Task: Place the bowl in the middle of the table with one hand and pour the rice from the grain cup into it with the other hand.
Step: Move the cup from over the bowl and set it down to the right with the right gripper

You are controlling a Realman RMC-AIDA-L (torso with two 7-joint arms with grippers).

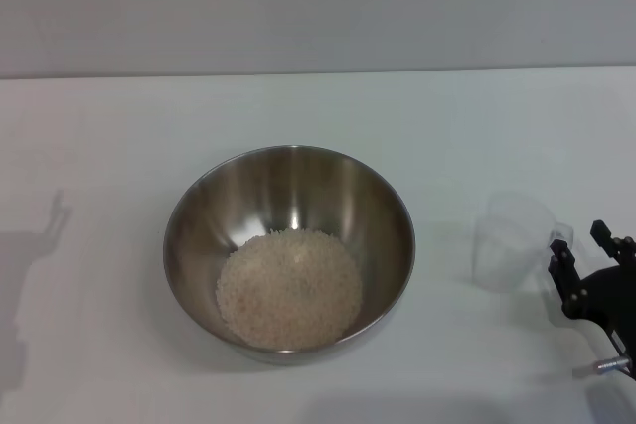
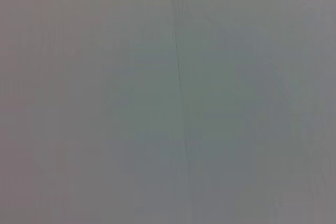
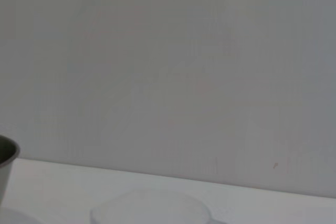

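Note:
The stainless-steel bowl [image 1: 289, 247] stands in the middle of the white table [image 1: 109, 146] and holds a mound of off-white rice [image 1: 289, 288]. The clear grain cup [image 1: 519, 241] stands upright and looks empty on the table to the right of the bowl. My right gripper [image 1: 581, 237] is at the right edge, just beside the cup's handle side, with its fingers apart and nothing between them. The right wrist view shows the cup's rim [image 3: 149, 208] and a sliver of the bowl [image 3: 6, 156]. My left gripper is out of view; only its shadow falls on the table's left side.
A plain grey wall [image 1: 318, 7] runs behind the table's far edge. The left wrist view shows only that grey wall [image 2: 168, 98].

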